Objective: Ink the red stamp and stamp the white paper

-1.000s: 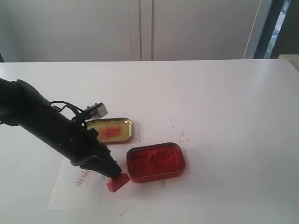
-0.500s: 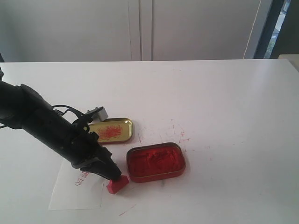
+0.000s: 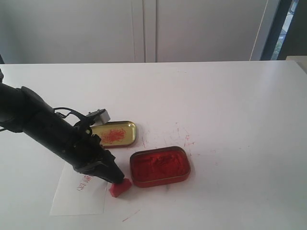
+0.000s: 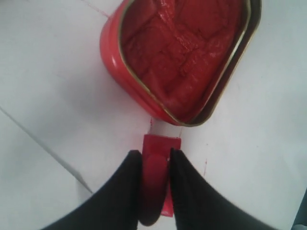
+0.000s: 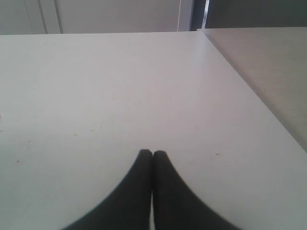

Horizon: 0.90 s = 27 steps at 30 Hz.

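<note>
My left jaws straddle the stamp's handle beside the ink tin.

The white tabletop (image 3: 230,105) with faint red scribbles carries everything. The thin white paper sheet (image 3: 76,196), bearing a red mark, lies partly under my left arm. The rectangular red tin (image 3: 160,166) is full of rumpled red ink paste; the shallow gold-coloured lid (image 3: 113,133) behind it holds only red smears. The small red plastic stamp (image 3: 120,187) sits between paper and tin, just beside both, its long axis along my fingers, block base towards the tin. My left gripper (image 4: 154,160) stands narrow around its knob; whether it presses, I cannot tell. My right gripper (image 5: 152,154) has its tips together over bare table.
</note>
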Each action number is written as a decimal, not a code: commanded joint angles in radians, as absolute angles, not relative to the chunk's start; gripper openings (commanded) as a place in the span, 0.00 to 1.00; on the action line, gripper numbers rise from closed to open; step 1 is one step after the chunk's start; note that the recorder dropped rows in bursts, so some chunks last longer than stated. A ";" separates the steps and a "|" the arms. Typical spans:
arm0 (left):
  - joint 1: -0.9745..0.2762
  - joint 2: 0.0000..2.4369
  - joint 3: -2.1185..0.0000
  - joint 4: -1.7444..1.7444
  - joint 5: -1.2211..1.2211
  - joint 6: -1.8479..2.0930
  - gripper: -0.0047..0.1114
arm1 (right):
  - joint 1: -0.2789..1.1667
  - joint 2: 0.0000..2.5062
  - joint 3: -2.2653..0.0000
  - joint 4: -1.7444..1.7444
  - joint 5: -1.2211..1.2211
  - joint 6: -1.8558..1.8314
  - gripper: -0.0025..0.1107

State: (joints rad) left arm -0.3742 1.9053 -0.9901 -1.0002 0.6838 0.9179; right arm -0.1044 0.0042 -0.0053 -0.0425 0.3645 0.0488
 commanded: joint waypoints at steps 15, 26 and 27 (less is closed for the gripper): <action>-0.360 1.772 -0.991 -0.885 0.546 0.913 0.40 | -0.100 0.000 0.000 -0.045 0.350 0.042 0.02; -0.325 1.742 -0.991 -0.860 0.561 0.860 0.20 | -0.100 0.000 0.000 -0.045 0.350 0.042 0.02; -0.325 1.742 -0.991 -0.860 0.561 0.852 0.17 | -0.100 0.000 0.000 -0.045 0.350 0.042 0.02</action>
State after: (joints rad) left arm -0.3260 1.7514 -0.9901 -0.8575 0.5371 0.8686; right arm -0.1044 0.0042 -0.0053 -0.0425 0.3645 0.0488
